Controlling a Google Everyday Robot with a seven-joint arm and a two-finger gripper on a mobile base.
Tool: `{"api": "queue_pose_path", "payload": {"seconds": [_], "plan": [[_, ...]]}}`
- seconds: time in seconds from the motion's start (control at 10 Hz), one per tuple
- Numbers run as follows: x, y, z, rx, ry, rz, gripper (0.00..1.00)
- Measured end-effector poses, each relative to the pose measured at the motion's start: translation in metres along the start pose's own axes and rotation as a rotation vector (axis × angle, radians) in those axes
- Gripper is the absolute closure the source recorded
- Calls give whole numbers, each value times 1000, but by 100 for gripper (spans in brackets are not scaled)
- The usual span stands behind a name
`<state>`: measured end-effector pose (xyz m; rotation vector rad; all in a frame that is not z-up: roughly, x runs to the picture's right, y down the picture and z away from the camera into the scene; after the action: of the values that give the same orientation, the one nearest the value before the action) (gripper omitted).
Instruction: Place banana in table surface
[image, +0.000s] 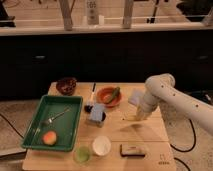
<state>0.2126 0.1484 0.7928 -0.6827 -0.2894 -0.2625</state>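
Banana (129, 119) shows as a pale yellow shape low on the right half of the table (155, 150), just beside the lower end of the arm (167, 92) and lifted clear of the wood. The gripper (138, 114) sits right over it, pointing down at the tabletop, and it hides most of the fruit. The gripper is clamped on the banana. The spot is a bare patch of table, right of the blue box (96, 115) and below the orange bowl (108, 96), well apart from the green tray (35, 131) that holds the fork (56, 117) and the round orange fruit (49, 138). The white cup (101, 146), the green cup (82, 153) and the dark packet (133, 149) stand nearer the front edge, and the dark bowl (66, 85) sits at the far left corner. Judging by this, the carrying part looks only just begun and the banana appears to be still on its way to its resting place. What seems left is carrying the banana to its place, setting it down and releasing it, and then lifting the arm clear so the banana lies on the table alone.
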Motion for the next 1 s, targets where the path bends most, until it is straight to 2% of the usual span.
{"api": "queue_pose_path", "payload": {"seconds": [0.5,1.0], "plan": [[-10,4,-39,12,-9,-112,100],[-21,17,-49,8,-27,-194,100]]}}
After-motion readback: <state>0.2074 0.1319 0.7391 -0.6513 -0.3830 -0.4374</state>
